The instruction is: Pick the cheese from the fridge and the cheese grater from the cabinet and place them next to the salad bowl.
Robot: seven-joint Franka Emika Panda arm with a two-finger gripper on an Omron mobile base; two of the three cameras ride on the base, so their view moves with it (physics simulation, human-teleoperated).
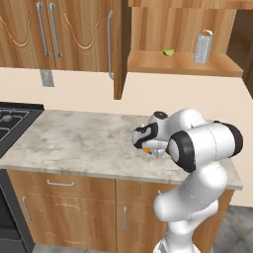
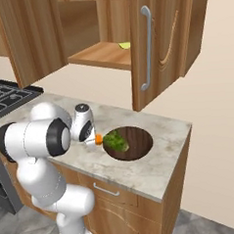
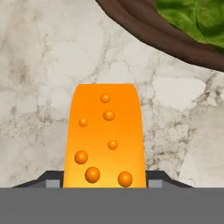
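My gripper (image 3: 103, 183) is shut on the orange cheese (image 3: 105, 131), a wedge dotted with small bumps, held low over the marble counter. In the right base view the cheese (image 2: 98, 138) sits just left of the dark brown salad bowl (image 2: 144, 143), whose rim (image 3: 144, 27) and green leaves fill the hand view's upper right. The gripper (image 1: 147, 148) hangs at the arm's bent wrist over the counter. The silver cheese grater (image 1: 203, 47) stands upright on the shelf of the open wooden cabinet (image 1: 183, 63). The fridge is out of view.
A small green item (image 1: 169, 52) lies on the cabinet shelf left of the grater. The open cabinet door (image 2: 149, 48) hangs above the bowl. A black stove (image 1: 12, 123) lies at the counter's left end. Bare marble counter (image 1: 74, 138) stretches between stove and arm.
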